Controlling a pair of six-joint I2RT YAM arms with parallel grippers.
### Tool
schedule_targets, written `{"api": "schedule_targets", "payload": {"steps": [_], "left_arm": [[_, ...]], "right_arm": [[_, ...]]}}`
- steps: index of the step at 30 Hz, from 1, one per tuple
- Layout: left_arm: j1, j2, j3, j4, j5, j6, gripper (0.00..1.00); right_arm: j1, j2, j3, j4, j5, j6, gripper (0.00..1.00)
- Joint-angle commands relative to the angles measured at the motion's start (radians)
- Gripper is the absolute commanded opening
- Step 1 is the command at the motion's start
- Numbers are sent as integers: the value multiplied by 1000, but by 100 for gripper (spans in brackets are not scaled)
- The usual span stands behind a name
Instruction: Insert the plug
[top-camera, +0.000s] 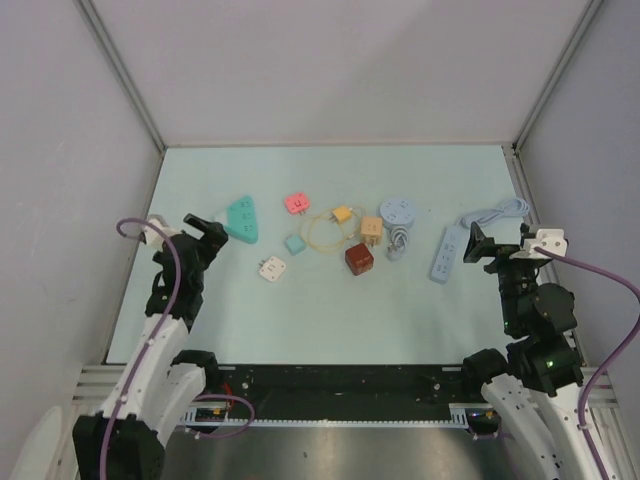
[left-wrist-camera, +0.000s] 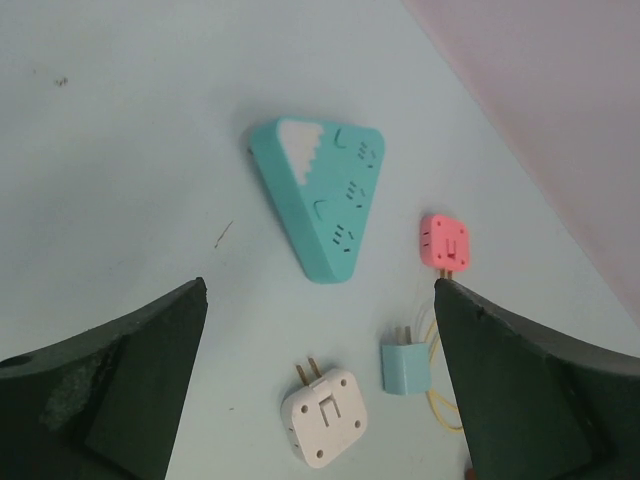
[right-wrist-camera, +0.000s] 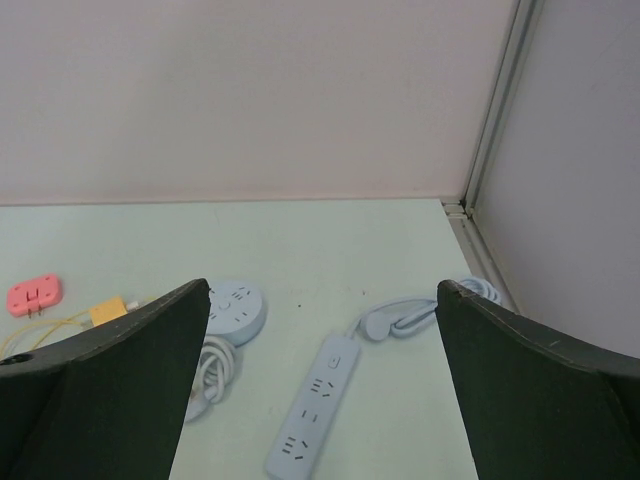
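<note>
Nothing is held yet. The left gripper (top-camera: 207, 228) hangs with its fingers spread wide and empty, just beside the teal triangular power strip (left-wrist-camera: 325, 195). The right gripper (top-camera: 474, 245) is spread and empty too, near the long blue power strip (right-wrist-camera: 315, 408).

The plugs lie loose on the table between them. There is a white adapter (left-wrist-camera: 324, 418) lying flat with its prongs level with the table, a small teal plug (left-wrist-camera: 405, 365) and a pink adapter (left-wrist-camera: 444, 242). Further right are a plug on a looped yellow cord (top-camera: 342, 214), a tan cube (top-camera: 371, 229) and a dark red cube (top-camera: 359, 259). I cannot tell which one is meant for which socket, so picking the wrong pair is the first risk.

The pieces are small and crowded, and a wide finger coming down on one could nudge its neighbour away. A pinch that covers the prongs would leave nothing free to enter a slot. The strips look light and unfixed, so a push from the side would likely slide one off unless the other arm braces it. The yellow loop could snag a finger.
</note>
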Motion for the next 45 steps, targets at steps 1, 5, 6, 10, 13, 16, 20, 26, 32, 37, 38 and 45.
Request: {"api": "schedule_targets", "payload": {"steps": [1, 5, 6, 10, 13, 16, 20, 26, 32, 37, 38, 45], "left_arm": [[0, 164, 47, 122, -8, -120, 100], [3, 340, 119, 180, -1, -184, 100], [3, 417, 141, 178, -2, -213, 100], [11, 593, 262, 126, -22, -289, 100], [12, 714, 361, 57, -47, -350, 100], [17, 813, 441, 34, -44, -382, 100], [25, 856, 469, 60, -21, -369, 100], [40, 807, 315, 271, 24, -263, 100], [92, 798, 94, 701, 177, -257, 97], [94, 861, 84, 833, 249, -195, 97], [95, 873, 81, 870, 272, -189, 97], [95, 957, 63, 957, 338, -214, 92]], "right_arm": [[-2, -4, 1, -3, 7, -10, 100], [-3, 8, -10, 5, 8, -14, 100], [-3, 9, -13, 2, 8, -14, 100], [-2, 23, -27, 8, 13, -20, 100], [-5, 42, -27, 17, 16, -37, 100], [-6, 57, -27, 17, 30, -45, 100], [-10, 59, -27, 15, 48, -59, 100], [-11, 85, -33, 11, 59, -74, 100], [-13, 101, -36, 17, 21, -86, 100], [-13, 105, -36, 15, -3, -95, 100], [-13, 106, -36, 15, -4, -96, 100], [-14, 100, -36, 22, -16, -99, 100]]}}
